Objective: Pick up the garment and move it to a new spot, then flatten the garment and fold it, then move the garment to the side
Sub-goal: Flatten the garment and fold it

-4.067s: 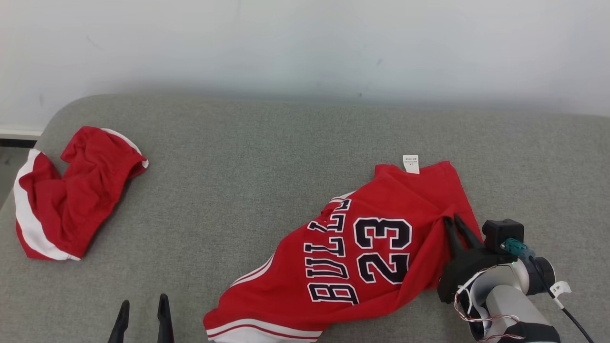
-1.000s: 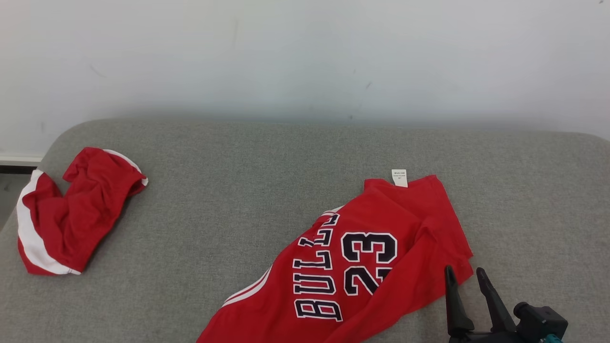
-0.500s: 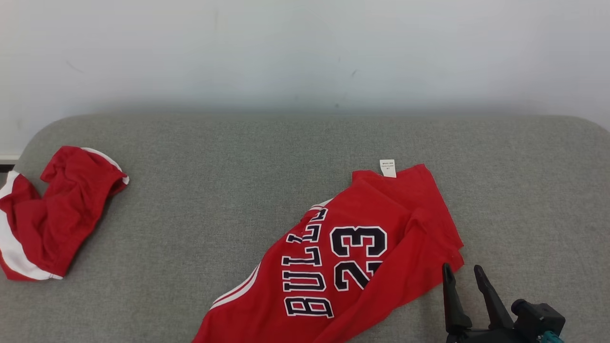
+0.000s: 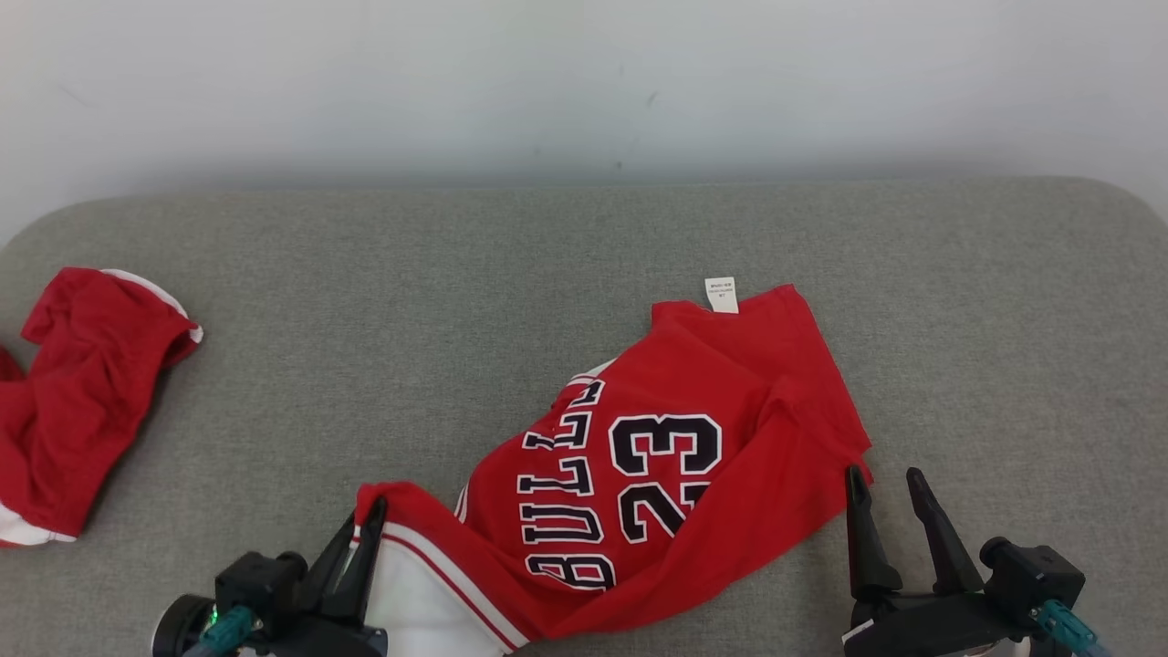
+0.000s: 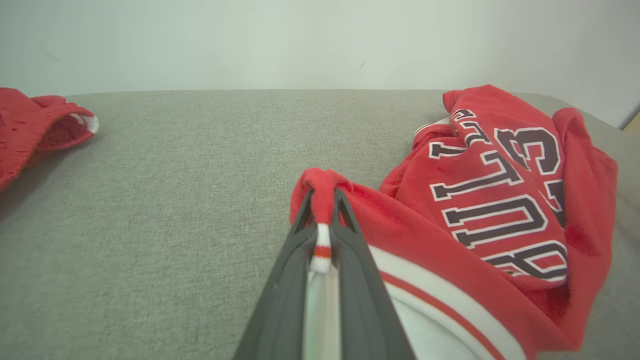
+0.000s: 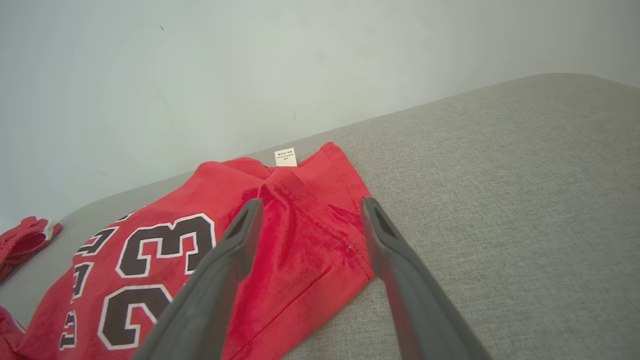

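The garment (image 4: 675,438) is a red jersey with "BULLS 23" in dark letters, lying crumpled on the grey couch at centre right. My left gripper (image 4: 365,525) is shut on its red-and-white striped hem, which bunches up between the fingers (image 5: 322,220) in the left wrist view. The hem corner is lifted and folded over, showing the white inside (image 4: 411,602). My right gripper (image 4: 883,484) stands open just off the garment's near right corner, nothing between its fingers. In the right wrist view that gripper (image 6: 307,207) hovers over the garment's edge (image 6: 300,250).
A second red and white cloth (image 4: 73,392) lies crumpled at the far left of the couch (image 4: 365,301). A pale wall (image 4: 584,82) runs behind. Bare grey cushion lies between the two cloths and to the right of the jersey.
My left gripper has come into the head view and shut on the jersey's striped hem, lifting and folding that corner. The camera has panned right. The right gripper has opened beside the jersey.
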You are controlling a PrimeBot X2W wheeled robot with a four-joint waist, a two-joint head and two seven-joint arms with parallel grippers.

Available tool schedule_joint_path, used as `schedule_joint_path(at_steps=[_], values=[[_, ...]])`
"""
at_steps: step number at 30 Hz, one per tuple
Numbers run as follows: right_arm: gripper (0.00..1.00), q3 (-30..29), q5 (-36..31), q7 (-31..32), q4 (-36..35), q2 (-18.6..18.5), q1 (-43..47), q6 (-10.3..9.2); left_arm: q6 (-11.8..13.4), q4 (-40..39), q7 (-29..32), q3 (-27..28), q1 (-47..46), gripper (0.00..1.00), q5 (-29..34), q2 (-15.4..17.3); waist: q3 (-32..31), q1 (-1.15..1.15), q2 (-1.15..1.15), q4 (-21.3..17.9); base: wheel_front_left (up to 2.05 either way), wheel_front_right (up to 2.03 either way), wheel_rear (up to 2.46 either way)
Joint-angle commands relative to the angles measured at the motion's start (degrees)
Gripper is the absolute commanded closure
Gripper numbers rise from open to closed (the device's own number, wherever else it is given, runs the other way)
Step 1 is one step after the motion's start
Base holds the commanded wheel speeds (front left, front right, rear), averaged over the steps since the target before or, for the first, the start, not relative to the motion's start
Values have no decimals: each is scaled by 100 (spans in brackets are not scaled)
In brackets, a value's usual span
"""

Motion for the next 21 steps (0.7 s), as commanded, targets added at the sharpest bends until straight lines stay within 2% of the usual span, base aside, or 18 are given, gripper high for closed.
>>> schedule_joint_path(at_steps=[1, 11, 12, 13, 14, 17, 21], values=[[0, -12, -13, -23, -1, 4, -69, -11, 11, 30, 25, -36, -214, 100, 4, 68, 97, -1, 0, -114, 0, 0, 0], [0, 57, 48, -23, 18, 5, -221, -11, 11, 873, -82, -359, -854, 100, -352, 251, 207, -1, 0, -348, 0, 0, 0], [0, 54, 49, -23, 18, 4, -216, -11, 11, 947, -103, -389, -882, 90, -357, 245, 201, -1, 0, -349, 0, 0, 0], [0, 37, 48, -23, 16, 4, -201, -11, 11, 1005, -119, -382, -892, 53, -375, 234, 189, -1, 0, -341, 0, 0, 0], [0, 14, 45, -23, 16, 3, -173, -11, 11, 1046, -131, -370, -876, 0, -402, 213, 170, -1, 0, -325, 0, 0, 0], [0, -36, 33, -23, 15, 3, -111, -11, 11, 1093, -140, -320, -813, 0, -403, 185, 108, -1, 0, -278, 0, 0, 0], [0, -95, -28, -23, 33, 5, 25, -11, 29, 744, -138, -45, -497, 0, -284, 95, -40, -1, 0, -155, 0, 0, 0]])
